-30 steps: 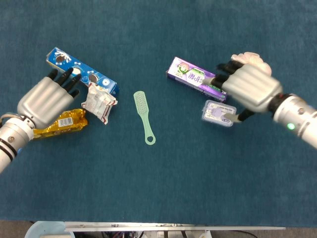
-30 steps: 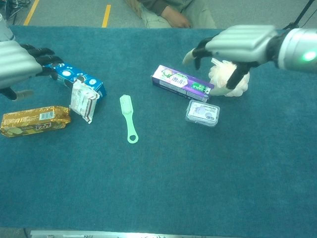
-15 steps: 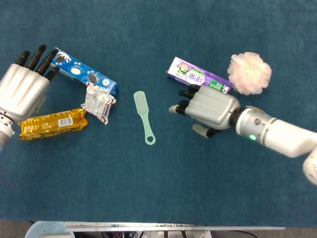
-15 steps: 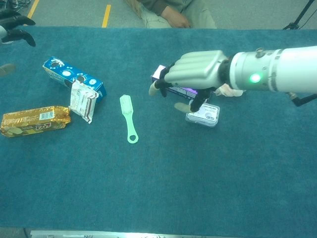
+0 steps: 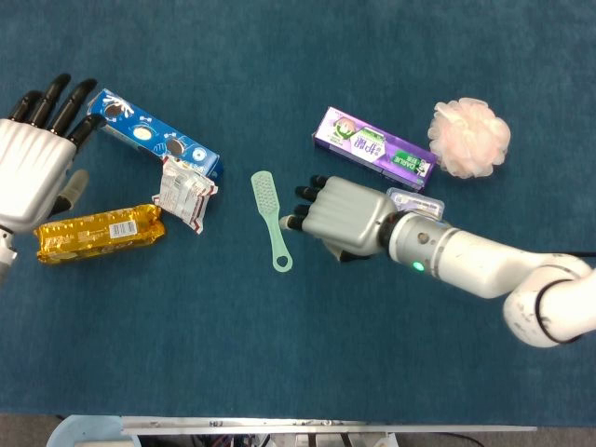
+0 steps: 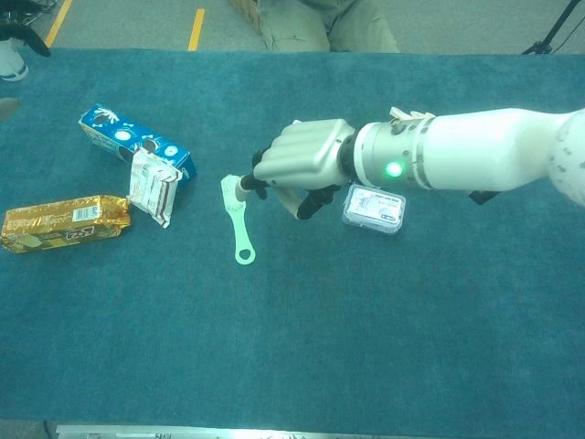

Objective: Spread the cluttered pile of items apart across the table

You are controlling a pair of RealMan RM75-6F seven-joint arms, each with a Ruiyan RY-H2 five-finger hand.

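Note:
A pale green brush (image 5: 270,219) lies mid-table, also seen in the chest view (image 6: 239,224). My right hand (image 5: 340,219) hovers just right of its head, fingers apart and pointing at it, holding nothing; from the chest its fingertips (image 6: 251,178) overlap the brush head. Behind that arm lie a purple box (image 5: 372,147), a pink bath puff (image 5: 470,137) and a small clear case (image 6: 375,208). On the left are a blue box (image 5: 154,144), a white-and-red wrapper (image 5: 186,194) and a gold packet (image 5: 98,233). My left hand (image 5: 33,163) is spread open left of the blue box, touching nothing.
The table is covered in dark teal cloth (image 5: 279,354). A person sits beyond the far edge (image 6: 320,23). The right forearm (image 6: 475,151) hides the purple box and the puff from the chest camera.
My right hand has swept left from over the clear case and purple box to the brush head. My left hand has lifted higher near the blue box, staying on the left.

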